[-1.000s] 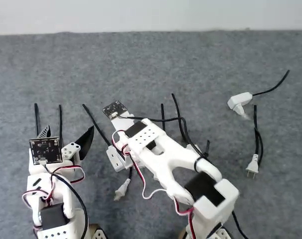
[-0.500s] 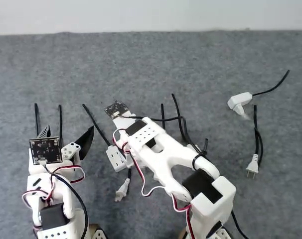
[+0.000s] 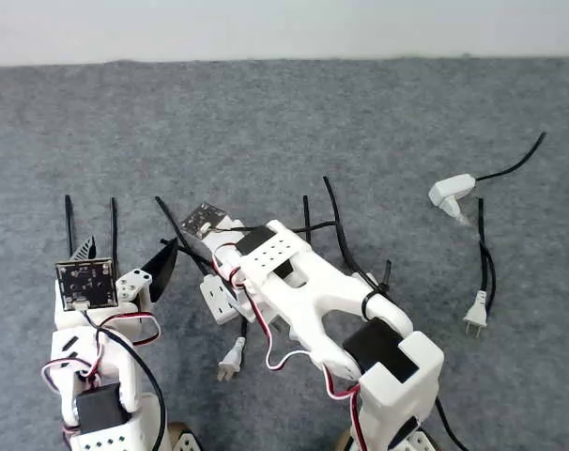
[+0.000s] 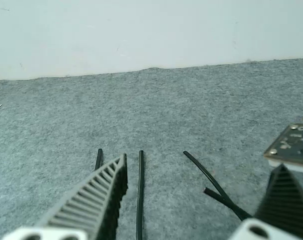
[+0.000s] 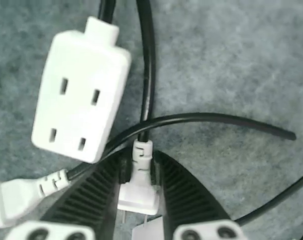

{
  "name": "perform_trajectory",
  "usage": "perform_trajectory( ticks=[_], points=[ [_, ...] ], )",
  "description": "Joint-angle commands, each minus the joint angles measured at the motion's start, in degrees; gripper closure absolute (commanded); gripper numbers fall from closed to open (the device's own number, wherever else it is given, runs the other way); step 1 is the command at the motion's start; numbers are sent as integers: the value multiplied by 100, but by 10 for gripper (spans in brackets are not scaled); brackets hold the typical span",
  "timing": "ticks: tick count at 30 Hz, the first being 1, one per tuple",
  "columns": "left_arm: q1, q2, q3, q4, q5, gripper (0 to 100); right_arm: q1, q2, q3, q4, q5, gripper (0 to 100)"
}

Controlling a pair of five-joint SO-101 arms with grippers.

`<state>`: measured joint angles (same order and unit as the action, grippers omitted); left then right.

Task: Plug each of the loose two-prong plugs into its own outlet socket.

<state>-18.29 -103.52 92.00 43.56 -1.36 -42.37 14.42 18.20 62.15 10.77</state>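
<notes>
Right gripper (image 5: 140,167) pinching white plug (image 5: 138,195) by body, cord going out past fingertips; socket block (image 5: 79,90) just beside, slots facing up; second plug (image 5: 14,200) lying near block corner; left gripper (image 4: 201,165) spread wide, holding nothing, raised well over carpet (image 4: 191,100); third plug (image 3: 474,315) and second socket (image 3: 451,193) well apart from both arms, on right arm's side.

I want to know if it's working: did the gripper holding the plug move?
Yes. The right gripper, shut on the plug, shifted: in the high view its camera board swung left, away from the far white socket, which stayed put.
</notes>
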Motion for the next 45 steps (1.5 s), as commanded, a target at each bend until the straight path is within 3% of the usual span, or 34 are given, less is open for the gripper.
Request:
perform_trajectory(
  ticks=[1,8,14,21,34,45],
  points=[
    [62,-88,-48,-158,-35,589,233,-743,-141,163,229,988],
    [273,-97,-84,-176,0,589,303,-2431,-290,936,747,988],
    [1134,-97,-400,-246,9,589,303,-3380,-1301,1824,1099,988],
    [1758,-97,-936,123,9,589,312,-3495,-2646,2633,1424,988],
    [3323,-97,-2448,1160,589,589,321,-3477,-3437,2545,1618,989],
    [3367,-97,-2158,721,563,589,136,-3495,-3763,2791,1389,989]
  ],
)
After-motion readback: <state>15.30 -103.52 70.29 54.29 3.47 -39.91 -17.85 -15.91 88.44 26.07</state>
